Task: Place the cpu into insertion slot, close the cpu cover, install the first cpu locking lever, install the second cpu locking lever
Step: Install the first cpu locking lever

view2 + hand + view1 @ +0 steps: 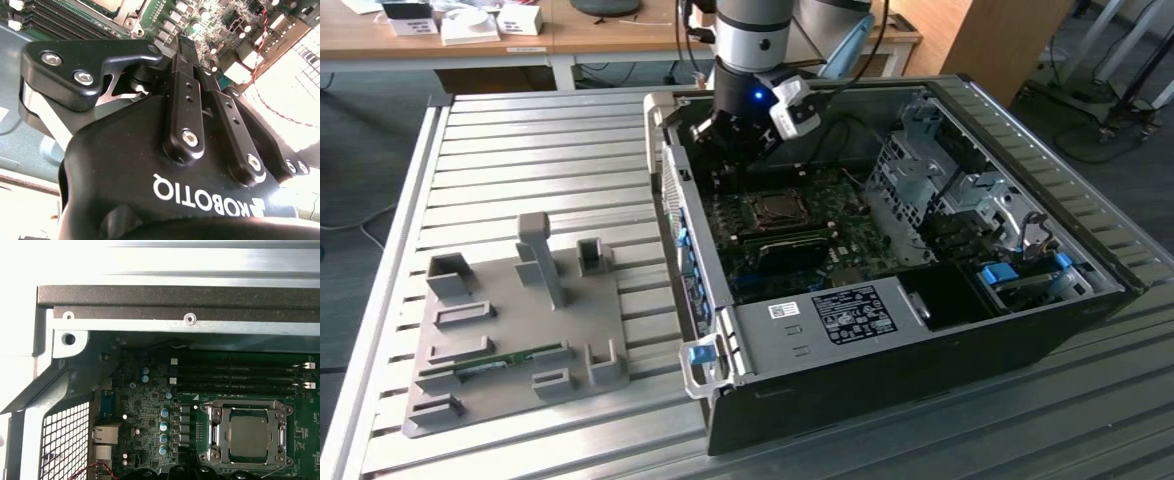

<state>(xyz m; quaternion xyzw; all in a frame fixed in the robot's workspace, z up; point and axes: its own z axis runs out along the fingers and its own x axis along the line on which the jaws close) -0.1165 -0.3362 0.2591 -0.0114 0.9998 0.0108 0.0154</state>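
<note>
1. Fingers pressed together, nothing pinched. Arm reaches down into 1 open PC case, over the motherboard.
2. Cpu sits in insertion slot, near the fingers but not touching; cpu cover lies flat around it.
3. Four black memory slots run just beside the socket.
4. Tabletop: 1 grey fixture tray w/ 1 green memory stick, at exterior view's left of the case.

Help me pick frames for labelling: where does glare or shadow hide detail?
First wrist view: the metal case wall above its dark rim washes out white; the pale silver-grey square cpu is evenly lit. Second wrist view: the perforated metal grille is blown out. Exterior view: the green circuit board lies in shade.
</note>
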